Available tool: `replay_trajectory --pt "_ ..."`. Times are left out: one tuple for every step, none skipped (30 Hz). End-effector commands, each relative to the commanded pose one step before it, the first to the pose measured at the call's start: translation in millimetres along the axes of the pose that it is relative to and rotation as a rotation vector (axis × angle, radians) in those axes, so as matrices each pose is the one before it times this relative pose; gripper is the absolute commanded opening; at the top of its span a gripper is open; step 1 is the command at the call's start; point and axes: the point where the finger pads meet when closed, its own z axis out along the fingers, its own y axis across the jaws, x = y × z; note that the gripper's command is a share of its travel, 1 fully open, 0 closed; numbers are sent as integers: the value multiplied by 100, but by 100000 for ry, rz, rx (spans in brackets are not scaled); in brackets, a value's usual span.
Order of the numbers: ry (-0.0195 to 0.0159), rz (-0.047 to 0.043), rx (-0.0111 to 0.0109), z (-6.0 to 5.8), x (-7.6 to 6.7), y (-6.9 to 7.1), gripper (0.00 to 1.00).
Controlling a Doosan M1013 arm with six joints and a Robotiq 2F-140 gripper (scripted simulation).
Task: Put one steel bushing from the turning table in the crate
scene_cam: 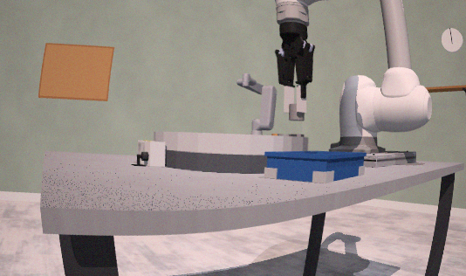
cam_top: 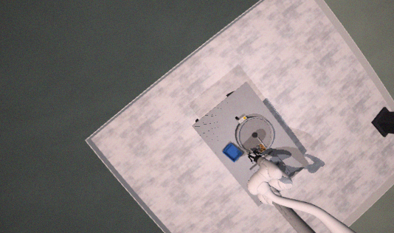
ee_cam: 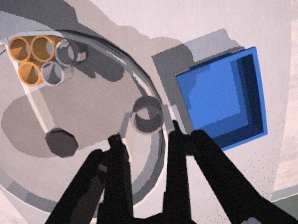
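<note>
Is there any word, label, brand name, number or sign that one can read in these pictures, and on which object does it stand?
None can be read in any view.
The orange panel on the wall is blank.
The round wall disc shows only one dark line, no digits.
The blue crate, the turning table and the gripper carry no visible marking.

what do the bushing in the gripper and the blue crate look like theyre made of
The bushing held in the gripper looks like steel: dull grey, a hollow ring with soft shading, no strong gloss. The crate looks like plastic: even saturated blue, matte, thin straight walls. Its pale feet could be another material; the views leave that open.
</note>
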Motion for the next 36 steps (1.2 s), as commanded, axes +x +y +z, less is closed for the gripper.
replay_trajectory --pt "85 164 501 104 -1562 3422 0" --pt "0 0 0 6 -393 964 0" --pt "0 0 0 4 -251 624 0" --pt "0 0 0 4 -284 698 0" --pt "0 0 0 5 -301 740 0" --pt "0 0 0 6 -304 756 0" --pt "0 0 0 5 -309 758 0" --pt "0 0 0 5 -310 761 0" --pt "0 0 0 5 -309 764 0" --pt "0 0 0 5 -310 768 0" --pt "0 0 0 5 -312 771 0" --pt "0 0 0 5 -313 772 0" --pt "0 0 0 4 -278 684 0" --pt "0 0 0 4 -234 577 0" --pt "0 0 0 0 0 0 0" --pt "0 0 0 0 0 0 0" --pt "0 0 0 3 -190 467 0" --pt "0 0 0 2 -146 359 0" --pt "0 0 0 2 -105 257 0" --pt "0 0 0 1 -67 166 0" --pt "0 0 0 1 -36 90 0" --pt "0 0 0 0 -14 35 0" --pt "0 0 0 0 -2 5 0" --pt "0 0 0 0 0 0 0" --pt "0 0 0 0 0 0 0" --pt "0 0 0 0 0 0 0" --pt "0 0 0 0 0 0 0" --pt "0 0 0 0 0 0 0" --pt "0 0 0 0 0 0 0" --pt "0 0 0 0 0 0 0" --pt "0 0 0 0 0 0 0" --pt "0 0 0 0 0 0 0" --pt "0 0 0 0 0 0 0" --pt "0 0 0 0 0 0 0" --pt "0 0 0 0 0 0 0" --pt "0 0 0 0 0 0 0"
